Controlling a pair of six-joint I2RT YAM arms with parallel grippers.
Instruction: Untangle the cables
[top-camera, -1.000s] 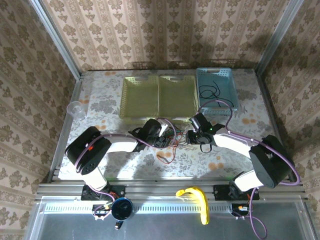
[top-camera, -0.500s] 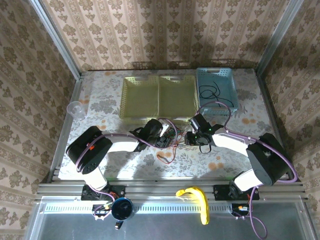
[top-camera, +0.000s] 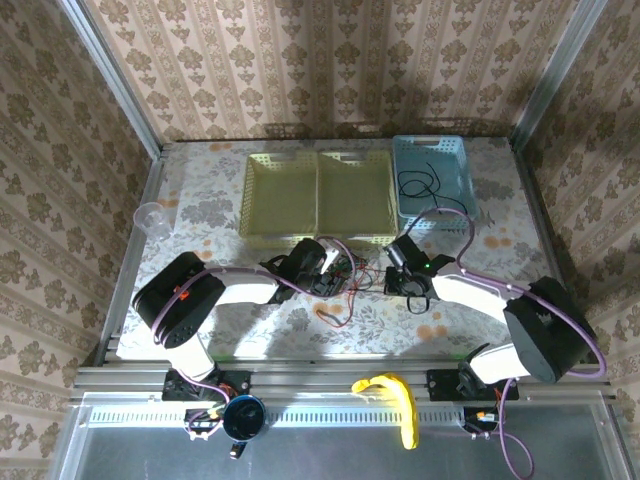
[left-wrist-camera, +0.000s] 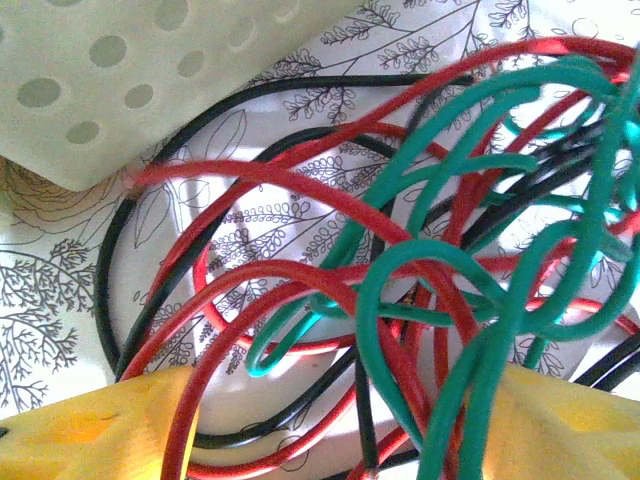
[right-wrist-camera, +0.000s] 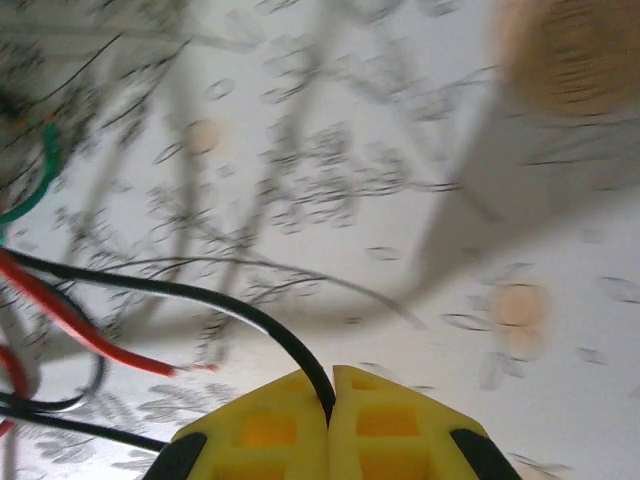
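right hand (right-wrist-camera: 330, 388) clamped on black cable (right-wrist-camera: 230, 300), left hand (left-wrist-camera: 330, 425) apart around tangle (left-wrist-camera: 400, 250); early days, looks mostly unsorted.

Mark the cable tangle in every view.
Top external: tangle at mid-table, between the left gripper and the right gripper, in front of the yellow baskets.
Left wrist: tangle across centre and right, above the open left gripper.
Right wrist: tangle's edge at left; one black cable runs into the shut right gripper.
Shared landmark: floral tablecloth.
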